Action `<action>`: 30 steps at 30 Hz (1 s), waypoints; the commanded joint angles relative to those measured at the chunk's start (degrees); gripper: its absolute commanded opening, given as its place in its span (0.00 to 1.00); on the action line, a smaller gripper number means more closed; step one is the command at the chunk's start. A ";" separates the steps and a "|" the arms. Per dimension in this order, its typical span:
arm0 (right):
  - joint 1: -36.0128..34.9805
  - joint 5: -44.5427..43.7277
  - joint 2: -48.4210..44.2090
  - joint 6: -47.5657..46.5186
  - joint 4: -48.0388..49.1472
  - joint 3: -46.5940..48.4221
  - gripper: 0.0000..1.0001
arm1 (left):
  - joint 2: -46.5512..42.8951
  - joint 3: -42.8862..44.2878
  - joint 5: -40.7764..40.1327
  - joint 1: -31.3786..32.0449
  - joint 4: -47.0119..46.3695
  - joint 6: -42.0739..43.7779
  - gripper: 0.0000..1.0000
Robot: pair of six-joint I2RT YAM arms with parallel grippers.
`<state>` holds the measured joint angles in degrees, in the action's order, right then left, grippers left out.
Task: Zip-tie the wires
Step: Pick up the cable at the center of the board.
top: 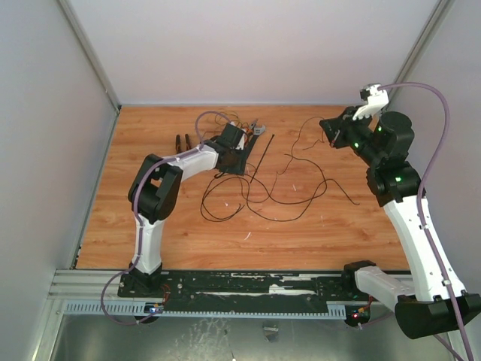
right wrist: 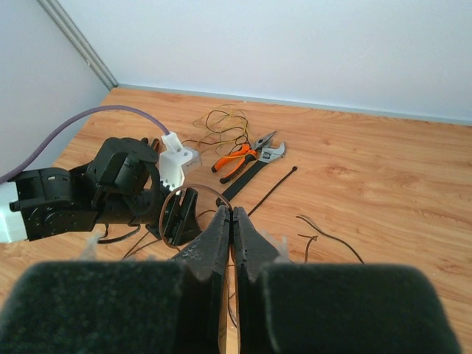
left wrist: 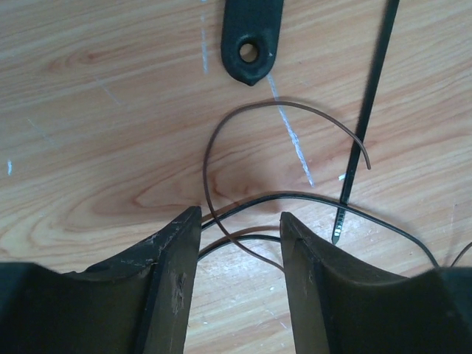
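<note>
While wires run between parted left fingers, right fingers sit pressed shut

Lab bench: white panel walls enclose a wooden table.

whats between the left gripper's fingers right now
Left wrist view: strands of the wires cross the gap between the fingers of the left gripper, over the table. The zip tie lies outside the gap, to the right.
</note>
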<state>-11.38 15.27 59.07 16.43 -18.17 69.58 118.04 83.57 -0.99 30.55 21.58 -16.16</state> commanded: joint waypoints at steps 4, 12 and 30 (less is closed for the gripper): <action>0.91 -0.22 -1.16 -0.07 0.86 -0.59 0.00 | 1.84 -0.86 -3.15 1.36 2.63 0.37 0.44; 0.99 0.03 -1.15 0.10 0.95 -1.14 0.00 | 2.74 2.17 -2.48 1.36 1.44 -0.52 0.26; 2.61 -1.11 -0.55 -1.31 -0.28 -0.79 0.00 | 0.26 8.97 1.76 1.19 -1.33 -3.34 0.01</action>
<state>-9.91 15.18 58.72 16.36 -18.24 68.66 122.78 91.50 -0.54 31.64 22.61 -18.17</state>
